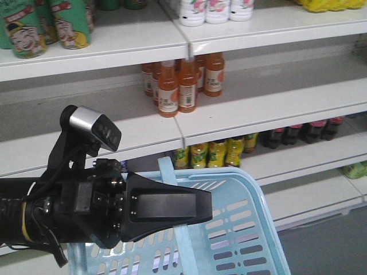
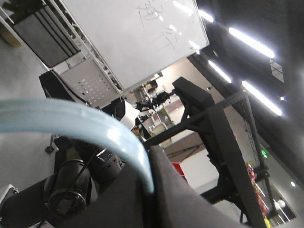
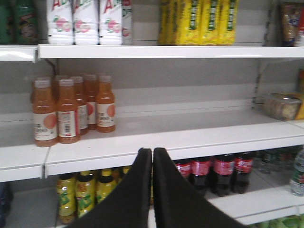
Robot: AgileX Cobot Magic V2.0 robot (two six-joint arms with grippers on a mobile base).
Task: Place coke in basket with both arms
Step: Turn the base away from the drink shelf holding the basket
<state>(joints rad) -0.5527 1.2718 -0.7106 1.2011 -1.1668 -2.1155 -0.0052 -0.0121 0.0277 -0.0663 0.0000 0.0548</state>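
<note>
The light blue basket [image 1: 241, 229] hangs at the bottom of the front view, below the shelves. Its handle [image 1: 172, 177] runs up through my left gripper [image 1: 198, 207], a broad flat black gripper that is shut on it. In the left wrist view the handle [image 2: 80, 121] curves down between the dark fingers [image 2: 185, 199]. Several coke bottles [image 3: 223, 173] with red labels stand on a lower shelf; they also show in the front view [image 1: 304, 132]. My right gripper [image 3: 152, 151] is shut and empty, in front of the shelf edge, left of and above the cokes.
Orange drink bottles [image 3: 66, 111] stand on the middle shelf [image 3: 190, 137]. Yellow-green bottles [image 3: 85, 192] stand left of the cokes. White bottles [image 3: 85, 21] and yellow packs [image 3: 199, 21] sit on the top shelf. Green cans [image 1: 34, 26] are at the upper left.
</note>
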